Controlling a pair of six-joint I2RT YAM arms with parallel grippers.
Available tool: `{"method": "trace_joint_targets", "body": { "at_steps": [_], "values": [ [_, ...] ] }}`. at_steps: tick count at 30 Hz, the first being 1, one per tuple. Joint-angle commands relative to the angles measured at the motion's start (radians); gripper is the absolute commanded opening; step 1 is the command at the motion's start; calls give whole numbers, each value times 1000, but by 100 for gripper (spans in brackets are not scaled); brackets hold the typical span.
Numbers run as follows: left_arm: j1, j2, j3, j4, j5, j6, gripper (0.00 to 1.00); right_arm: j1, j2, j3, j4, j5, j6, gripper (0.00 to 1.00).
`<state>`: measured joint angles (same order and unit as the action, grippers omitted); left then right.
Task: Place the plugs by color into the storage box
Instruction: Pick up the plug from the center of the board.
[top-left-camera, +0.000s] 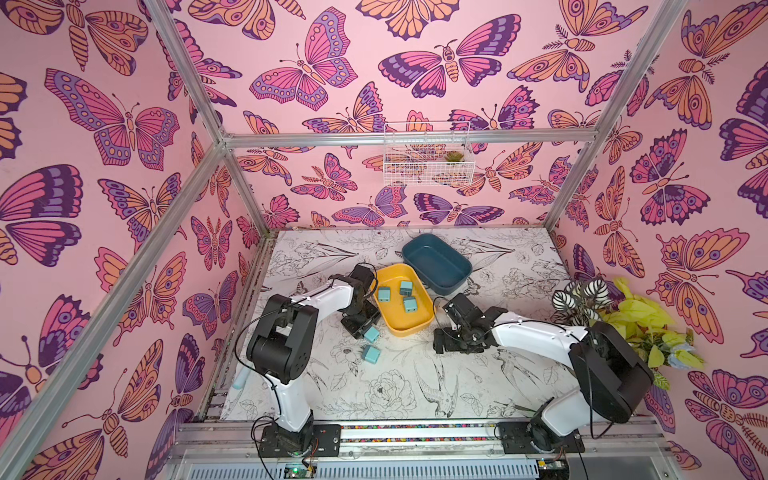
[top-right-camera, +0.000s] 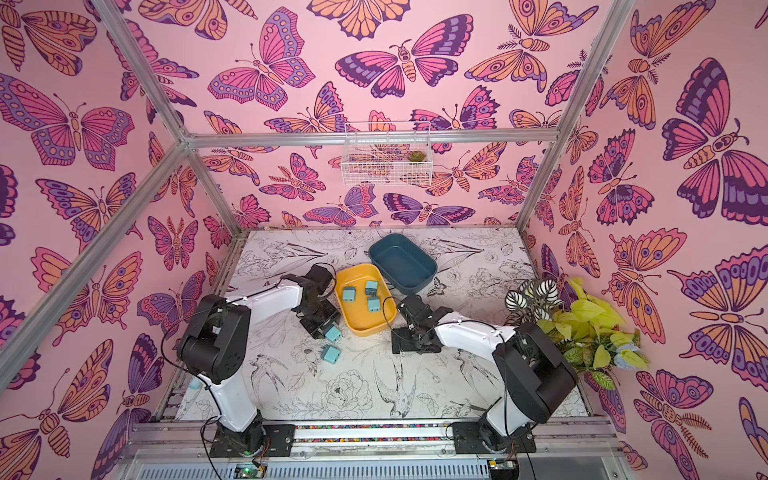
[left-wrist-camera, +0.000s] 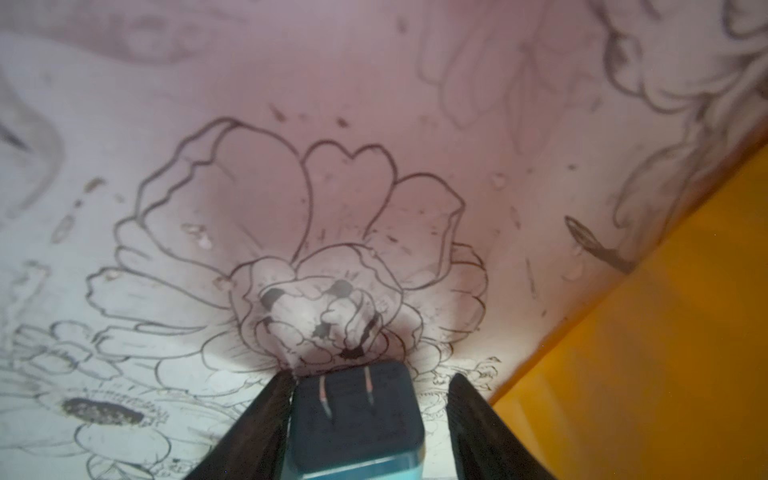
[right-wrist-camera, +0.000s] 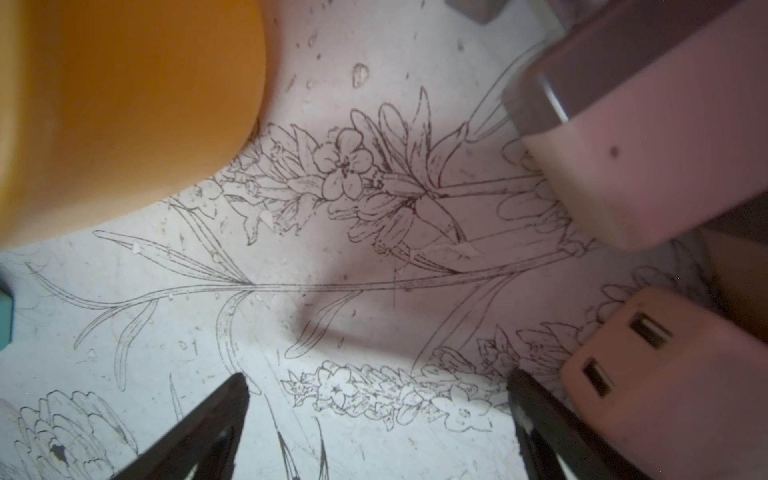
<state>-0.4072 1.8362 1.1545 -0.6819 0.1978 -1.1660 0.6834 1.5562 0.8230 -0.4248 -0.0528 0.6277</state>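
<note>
In both top views, three teal plugs (top-left-camera: 406, 286) (top-right-camera: 371, 286) lie in the yellow storage box (top-left-camera: 409, 328) (top-right-camera: 365, 330). The dark blue box (top-left-camera: 436, 259) (top-right-camera: 402, 257) behind it holds nothing. Two more teal plugs lie on the table by the yellow box's near left corner. My left gripper (top-left-camera: 362, 328) (left-wrist-camera: 370, 376) stands around the nearer-to-box one (top-left-camera: 371, 333) (left-wrist-camera: 357, 419), prongs up. One finger touches it and a gap shows at the other. My right gripper (top-left-camera: 441, 338) (right-wrist-camera: 378, 374) is open and empty. Two pale pink plugs (right-wrist-camera: 648, 137) (right-wrist-camera: 665, 382) lie beside it.
The second loose teal plug (top-left-camera: 370, 353) (top-right-camera: 330, 354) lies just in front of the left gripper. Artificial plants (top-left-camera: 623, 316) fill the table's right edge. A wire basket (top-left-camera: 428, 162) hangs on the back wall. The yellow box's wall (right-wrist-camera: 124, 104) is close to the right gripper.
</note>
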Motion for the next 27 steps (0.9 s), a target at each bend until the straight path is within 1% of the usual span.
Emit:
{"method": "trace_joint_targets", "body": {
  "at_steps": [1,7,12,17,19,22,23,25,27],
  "values": [
    [-17,31,-72,25,10,-6,74,8,2,-21,-17,8,-3,98],
    [-52,0,-85,25,30,-34,75,5,8,-18,-14,6,-5,98],
    [-82,13,-99,22,35,-71,73,7,5,-24,-15,8,-5,98],
    [-84,49,-84,12,26,-73,61,7,1,-27,-20,8,-9,98],
    [-83,49,-80,1,9,-72,59,7,-5,-31,-22,11,-10,98],
    [-79,45,-73,-19,-9,-62,61,7,-12,-38,-25,19,-10,98],
    [-79,44,-71,-27,-14,-60,62,7,-12,-38,-25,19,-13,98],
    [-78,43,-68,-52,-30,-65,70,6,-8,-37,-23,19,-14,98],
    [-77,41,-74,-64,-43,-84,72,7,-2,-34,-20,16,-16,98]
  ]
}}
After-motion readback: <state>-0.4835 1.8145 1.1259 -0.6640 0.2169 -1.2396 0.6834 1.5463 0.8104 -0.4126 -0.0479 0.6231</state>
